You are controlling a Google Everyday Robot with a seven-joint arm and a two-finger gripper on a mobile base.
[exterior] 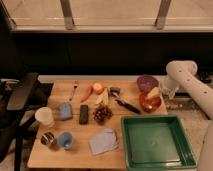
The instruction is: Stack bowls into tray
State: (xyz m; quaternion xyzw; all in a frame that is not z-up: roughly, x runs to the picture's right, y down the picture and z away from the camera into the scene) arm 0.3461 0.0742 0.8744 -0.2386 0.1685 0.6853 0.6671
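Note:
The green tray [157, 150] lies at the table's front right with nothing in it. The red-orange bowl [149, 102] sits just behind the tray, with my gripper's pale yellowish finger over it. The purple bowl [147, 82] stands behind that, near the table's back right corner. My white arm comes in from the right, and the gripper [166, 93] hangs at the table's right edge, right beside the red-orange bowl.
On the wooden table [75, 150]: a white cup [44, 116], a blue cup [65, 140], a small tin [48, 138], a blue sponge [65, 110], a dark remote-like bar [84, 114], grapes [102, 114], a grey cloth [104, 141], an apple [98, 88], a carrot [87, 93], a fork [74, 90], a black utensil [125, 104]. A dark chair [22, 95] stands at left.

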